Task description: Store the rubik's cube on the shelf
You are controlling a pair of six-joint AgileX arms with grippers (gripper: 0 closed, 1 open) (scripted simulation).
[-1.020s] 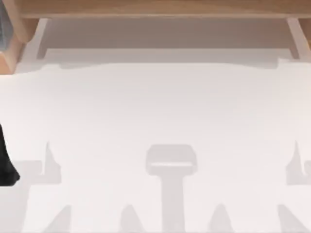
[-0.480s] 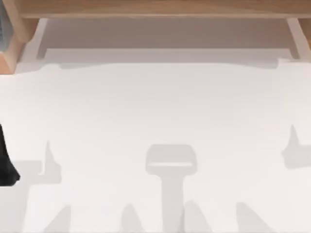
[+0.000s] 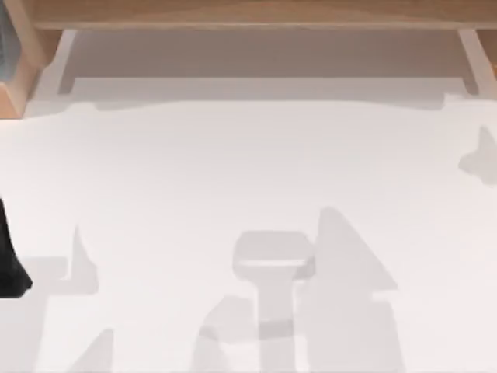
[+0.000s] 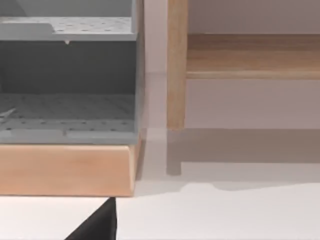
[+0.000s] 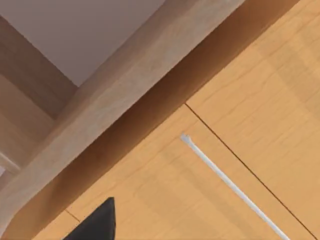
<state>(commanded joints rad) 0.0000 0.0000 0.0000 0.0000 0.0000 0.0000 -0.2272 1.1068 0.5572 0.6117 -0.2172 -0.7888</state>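
The rubik's cube is out of view. The shelf (image 3: 248,14) is a long light-brown board across the far edge of the table, standing on wooden side supports (image 3: 475,58). In the left wrist view the shelf (image 4: 250,55) and one upright support (image 4: 176,65) stand ahead, beyond white tabletop. A black part of my left arm (image 3: 11,256) sits at the table's left edge. A dark tip of my left gripper (image 4: 97,225) shows in its wrist view. A dark tip of my right gripper (image 5: 95,222) hangs before light wooden panels.
A grey perforated bin (image 4: 67,75) rests on a wooden block (image 4: 65,170) left of the shelf support. The right wrist view shows wooden panels with a thin silver bar (image 5: 230,185) and a thick wooden beam (image 5: 125,85). Grey shadows (image 3: 342,295) lie on the white tabletop (image 3: 248,171).
The shadows on the table's right half have shifted: one slid toward the middle and grew, another moved farther back at the right edge. The black left arm part has stayed put.
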